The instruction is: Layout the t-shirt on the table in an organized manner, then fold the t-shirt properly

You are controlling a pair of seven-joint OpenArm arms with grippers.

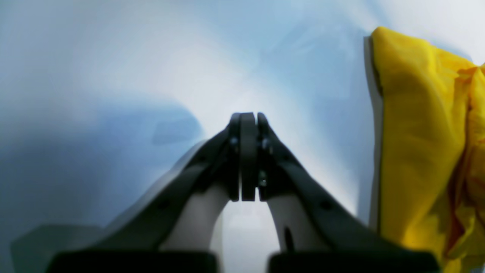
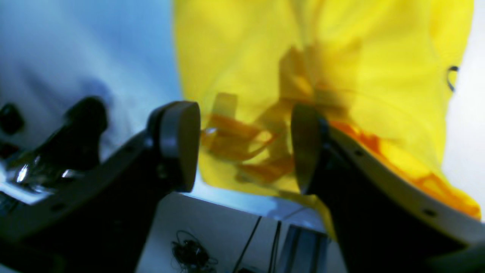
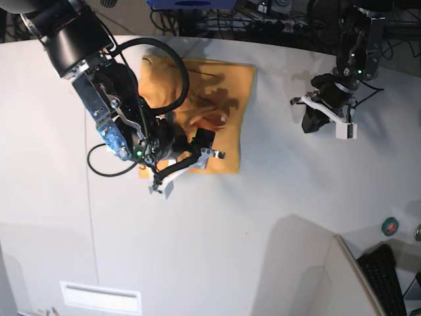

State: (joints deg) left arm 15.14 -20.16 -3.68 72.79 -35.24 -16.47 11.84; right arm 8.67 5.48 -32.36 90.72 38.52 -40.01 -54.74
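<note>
The orange-yellow t-shirt (image 3: 217, 85) lies folded into a rough rectangle at the far middle of the off-white table (image 3: 276, 197), with rumpled folds near its front edge. My right gripper (image 3: 187, 170) is over the front middle part of the shirt, open. In the right wrist view its fingers (image 2: 180, 144) stand wide apart around bunched cloth of the t-shirt (image 2: 341, 57), not pinching it. My left gripper (image 3: 311, 122) hovers over bare table to the right of the shirt. In the left wrist view this gripper (image 1: 248, 121) is shut on nothing, with the t-shirt (image 1: 416, 132) off to its right.
A thin dark seam (image 3: 89, 217) runs down the table's left part. A green tape roll (image 3: 391, 226) and a keyboard (image 3: 385, 276) sit at the lower right, beside a pale slanted panel (image 3: 309, 270). Cables and equipment (image 3: 217, 13) crowd the far edge.
</note>
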